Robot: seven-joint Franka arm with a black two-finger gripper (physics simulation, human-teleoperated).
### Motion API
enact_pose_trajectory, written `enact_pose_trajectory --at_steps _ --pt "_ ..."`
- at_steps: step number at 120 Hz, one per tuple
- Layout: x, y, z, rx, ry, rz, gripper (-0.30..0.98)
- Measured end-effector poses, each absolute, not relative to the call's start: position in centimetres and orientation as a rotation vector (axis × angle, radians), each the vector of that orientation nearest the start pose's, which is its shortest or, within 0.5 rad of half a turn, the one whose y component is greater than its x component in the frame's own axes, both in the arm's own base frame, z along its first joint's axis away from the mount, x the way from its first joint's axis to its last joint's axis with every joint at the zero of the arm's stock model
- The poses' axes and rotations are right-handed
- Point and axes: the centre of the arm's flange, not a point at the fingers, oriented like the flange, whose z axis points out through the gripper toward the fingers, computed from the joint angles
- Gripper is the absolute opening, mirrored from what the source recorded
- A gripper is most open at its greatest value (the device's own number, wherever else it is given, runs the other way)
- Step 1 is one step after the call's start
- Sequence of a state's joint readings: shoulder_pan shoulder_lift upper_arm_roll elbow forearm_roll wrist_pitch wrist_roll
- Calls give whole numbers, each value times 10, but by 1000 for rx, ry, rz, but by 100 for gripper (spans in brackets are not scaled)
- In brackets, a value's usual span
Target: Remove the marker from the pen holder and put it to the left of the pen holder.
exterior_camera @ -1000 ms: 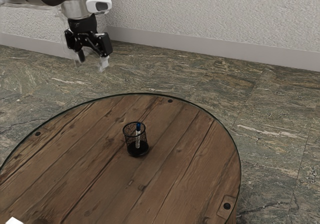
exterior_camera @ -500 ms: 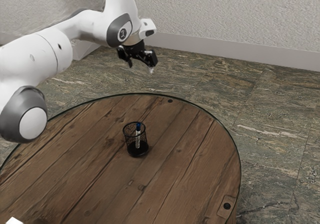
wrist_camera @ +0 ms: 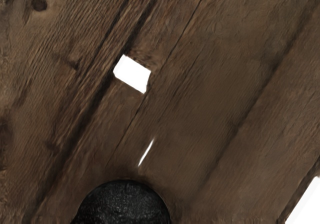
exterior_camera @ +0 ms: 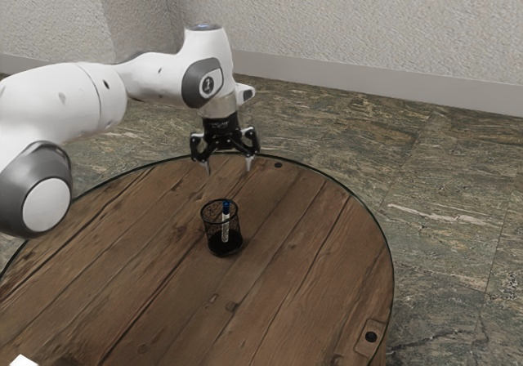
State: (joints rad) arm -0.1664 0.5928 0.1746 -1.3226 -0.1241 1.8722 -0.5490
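My gripper [exterior_camera: 229,168] hangs open and pointing down in the exterior view, its two fingertips well apart with nothing between them. It shows above the pen holder [exterior_camera: 222,229] in that picture, not touching it. The pen holder is a black mesh cup standing upright on the round table. Inside it a white marker [exterior_camera: 225,225] with a blue upper end leans nearly upright. In the wrist view a dark rounded shape at the lower edge looks like part of the pen holder [wrist_camera: 125,204]; I cannot make out the marker there.
The round wooden table [exterior_camera: 302,260] has a dark rim and black round spots near its edge. A small white patch [exterior_camera: 23,360] lies at the exterior view's lower left. Bare planks surround the holder. In the wrist view a white patch [wrist_camera: 132,74] interrupts the wood.
Over the last second my arm has moved mostly downward. My gripper has come down toward the pen holder and now points downward. The holder and marker have stayed put.
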Motion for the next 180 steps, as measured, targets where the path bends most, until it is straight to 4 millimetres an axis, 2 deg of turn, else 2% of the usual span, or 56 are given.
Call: enact_pose_trajectory --at_steps 29,45,77,96,125,144,180 --pt "670 -46 361 -2930 -1076 224 69" --pt "657 -49 348 -2893 -1157 235 68" --pt "657 -64 348 -2868 -1262 180 67" --pt "657 -67 347 -2850 -1322 174 65" --pt "655 -66 343 -2817 -1394 184 40" --pt "653 -65 338 -2795 -1429 200 28" --pt "652 -62 347 -2776 -1467 191 11"
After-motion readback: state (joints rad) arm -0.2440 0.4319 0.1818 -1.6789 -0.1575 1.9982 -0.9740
